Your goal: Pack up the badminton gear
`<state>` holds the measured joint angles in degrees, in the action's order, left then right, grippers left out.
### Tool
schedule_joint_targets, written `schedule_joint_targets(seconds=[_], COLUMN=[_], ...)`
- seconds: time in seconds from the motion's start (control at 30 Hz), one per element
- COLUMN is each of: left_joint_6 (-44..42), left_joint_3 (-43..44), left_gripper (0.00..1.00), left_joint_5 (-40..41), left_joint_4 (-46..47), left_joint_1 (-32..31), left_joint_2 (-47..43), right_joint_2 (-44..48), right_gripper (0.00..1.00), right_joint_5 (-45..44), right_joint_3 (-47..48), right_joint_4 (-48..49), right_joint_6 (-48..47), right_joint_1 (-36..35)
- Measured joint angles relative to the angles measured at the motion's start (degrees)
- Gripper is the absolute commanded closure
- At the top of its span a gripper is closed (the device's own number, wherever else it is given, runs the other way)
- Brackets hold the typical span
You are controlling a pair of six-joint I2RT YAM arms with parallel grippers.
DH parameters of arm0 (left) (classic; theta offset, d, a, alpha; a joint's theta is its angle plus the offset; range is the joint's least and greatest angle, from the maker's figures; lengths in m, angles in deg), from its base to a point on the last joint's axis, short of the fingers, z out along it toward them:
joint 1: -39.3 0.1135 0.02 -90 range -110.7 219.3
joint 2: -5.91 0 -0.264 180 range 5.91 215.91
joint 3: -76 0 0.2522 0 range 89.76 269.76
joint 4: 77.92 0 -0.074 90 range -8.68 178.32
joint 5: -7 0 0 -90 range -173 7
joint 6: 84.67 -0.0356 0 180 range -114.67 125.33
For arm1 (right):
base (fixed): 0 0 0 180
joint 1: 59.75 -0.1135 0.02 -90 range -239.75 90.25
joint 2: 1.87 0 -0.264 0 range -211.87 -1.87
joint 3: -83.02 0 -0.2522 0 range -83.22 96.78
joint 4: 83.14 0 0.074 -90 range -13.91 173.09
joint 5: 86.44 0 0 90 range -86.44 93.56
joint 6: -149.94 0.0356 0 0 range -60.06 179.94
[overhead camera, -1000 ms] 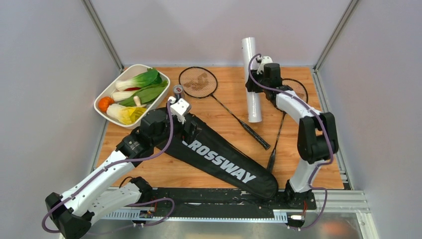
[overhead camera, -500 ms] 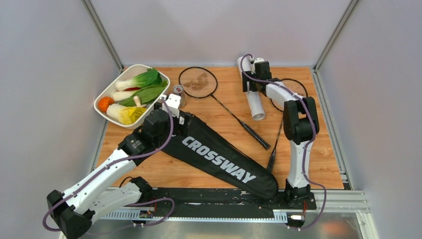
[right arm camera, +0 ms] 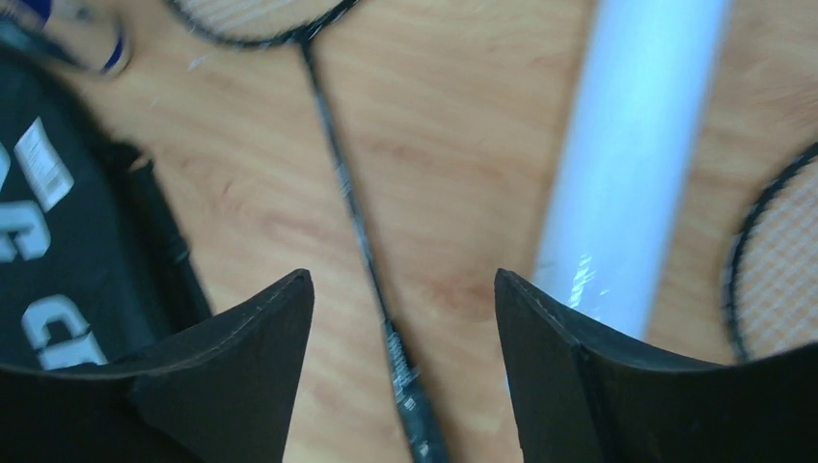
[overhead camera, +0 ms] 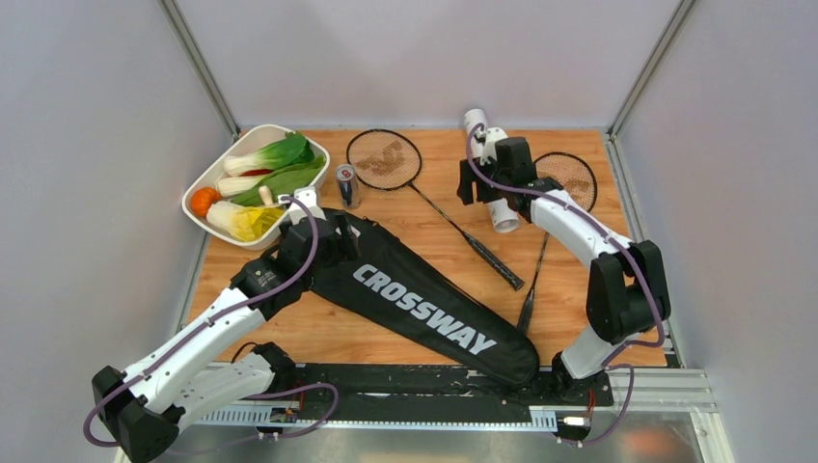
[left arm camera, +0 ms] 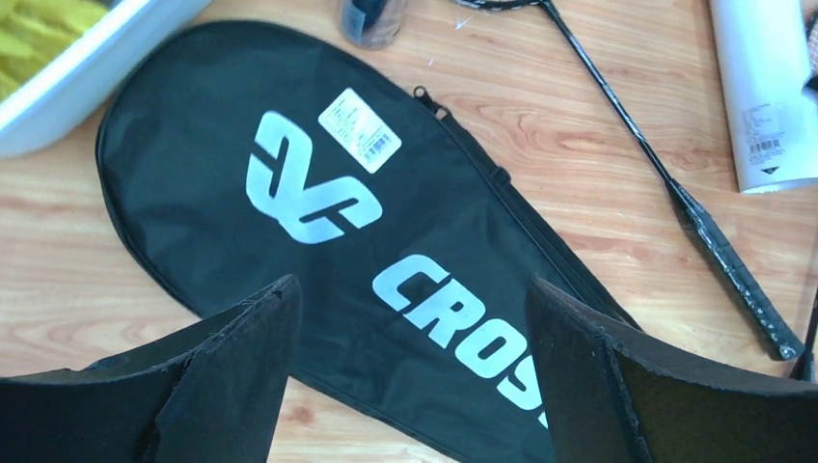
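Black bag (left arm camera: 193, 145) lies under spread left claw (left arm camera: 413, 289); white tube (right arm camera: 632, 164) beside spread right claw (right arm camera: 403, 280).

Tray (overhead camera: 214, 166): back left of the counter (overhead camera: 328, 338)
Can (overhead camera: 346, 184): just right of the tray, behind the bag's wide end
Bag (overhead camera: 424, 309): slanting from the tray toward the near middle
Left racket (overhead camera: 386, 157): behind the bag
Tube (overhead camera: 500, 207): between the racket heads
Right racket (overhead camera: 571, 178): right of the tube

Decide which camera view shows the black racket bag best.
The top view: the racket bag lies nearly whole, its full name readable. The left wrist view shows only its wide end with the logo and zip; the right wrist view catches a blurred corner.
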<state>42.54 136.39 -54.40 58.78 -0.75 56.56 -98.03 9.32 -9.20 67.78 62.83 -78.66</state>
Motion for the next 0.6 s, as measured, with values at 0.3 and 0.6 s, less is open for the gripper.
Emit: schedule_joint_targets(seconds=[0.3, 0.6], left_joint_6=[17.5, 24.4], left_joint_3=[-1.9, -5.9], left_gripper=[0.21, 0.17], left_joint_5=[2.5, -0.6], left_joint_4=[-7.6, -7.9], left_joint_1=[0.0, 0.0], left_joint_2=[0.4, 2.0], right_joint_2=[4.5, 0.2], right_gripper=[0.40, 0.39], right_joint_5=[13.0, 23.0], right_joint_3=[-14.2, -18.5], right_joint_4=[-1.6, -1.6], right_joint_6=[0.4, 0.0], right_joint_1=[-6.8, -10.1])
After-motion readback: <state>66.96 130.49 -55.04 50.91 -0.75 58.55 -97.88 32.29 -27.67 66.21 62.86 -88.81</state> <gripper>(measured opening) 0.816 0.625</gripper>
